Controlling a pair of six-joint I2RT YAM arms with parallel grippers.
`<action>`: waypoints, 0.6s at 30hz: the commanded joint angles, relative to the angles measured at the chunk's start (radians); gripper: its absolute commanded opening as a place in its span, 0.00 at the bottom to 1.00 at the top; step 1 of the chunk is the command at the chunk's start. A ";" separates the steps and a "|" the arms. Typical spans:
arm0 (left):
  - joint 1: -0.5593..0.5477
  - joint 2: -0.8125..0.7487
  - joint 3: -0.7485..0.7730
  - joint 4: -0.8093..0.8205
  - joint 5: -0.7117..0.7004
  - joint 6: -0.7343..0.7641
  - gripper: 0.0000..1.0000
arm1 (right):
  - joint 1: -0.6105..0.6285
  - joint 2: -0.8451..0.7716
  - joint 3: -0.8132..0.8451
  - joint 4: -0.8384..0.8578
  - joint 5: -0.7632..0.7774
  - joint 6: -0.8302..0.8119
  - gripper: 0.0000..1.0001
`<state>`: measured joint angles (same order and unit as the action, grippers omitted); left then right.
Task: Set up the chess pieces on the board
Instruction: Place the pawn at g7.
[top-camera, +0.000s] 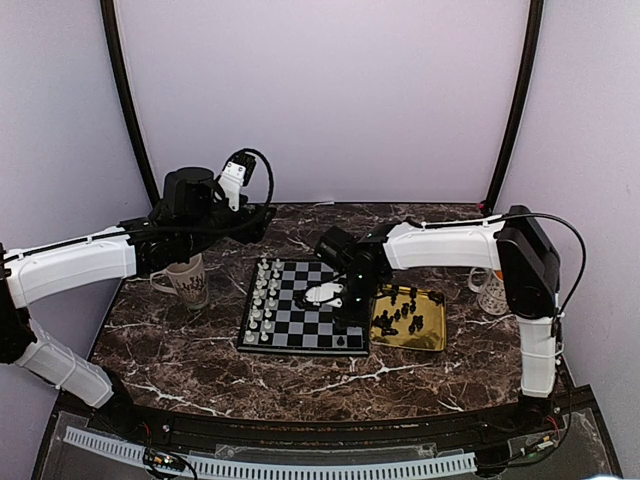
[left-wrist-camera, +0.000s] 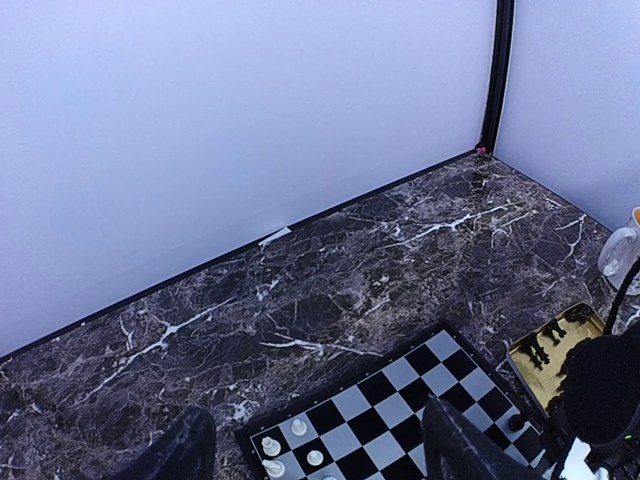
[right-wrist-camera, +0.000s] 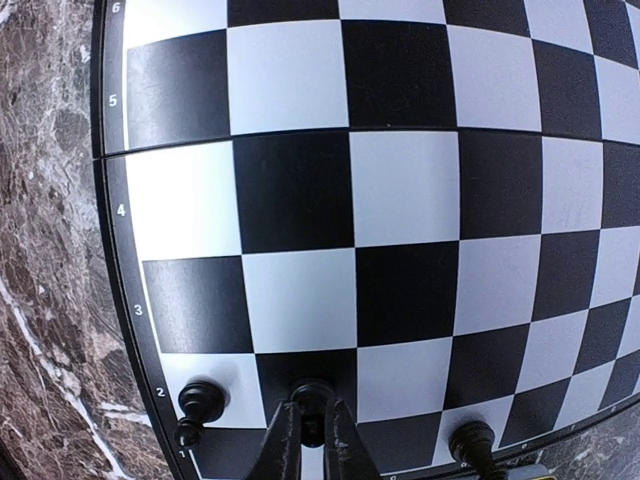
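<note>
The board (top-camera: 300, 310) lies mid-table with pale chess pieces (top-camera: 265, 300) in two rows along its left side. Several black chess pieces (top-camera: 405, 312) lie in a gold tray (top-camera: 432, 342) to its right. My right gripper (top-camera: 347, 322) is low over the board's right edge. In the right wrist view it (right-wrist-camera: 313, 408) is shut on a black piece (right-wrist-camera: 313, 392) on a dark square near the rim. Two more black pieces (right-wrist-camera: 200, 400) (right-wrist-camera: 468, 440) stand on either side of it. My left gripper (top-camera: 250, 222) hangs high behind the board's far left corner. In the left wrist view it (left-wrist-camera: 315, 412) is open and empty.
A patterned mug (top-camera: 187, 280) stands left of the board under the left arm. A pale glass mug (top-camera: 490, 290) stands right of the tray. The marble table (top-camera: 200, 370) is walled by pale panels at the back and sides.
</note>
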<state>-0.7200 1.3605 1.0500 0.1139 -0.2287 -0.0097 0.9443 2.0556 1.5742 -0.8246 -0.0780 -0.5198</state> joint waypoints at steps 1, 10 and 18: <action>0.003 -0.024 0.010 0.001 0.002 0.011 0.73 | -0.015 0.012 -0.002 0.015 -0.037 0.013 0.11; 0.003 -0.021 0.011 0.001 0.006 0.013 0.73 | -0.025 0.015 0.011 0.006 -0.062 0.017 0.16; 0.002 -0.020 0.010 0.001 0.009 0.014 0.73 | -0.027 0.025 0.024 -0.010 -0.085 0.020 0.08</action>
<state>-0.7200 1.3609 1.0500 0.1139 -0.2264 -0.0051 0.9234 2.0621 1.5749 -0.8246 -0.1371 -0.5102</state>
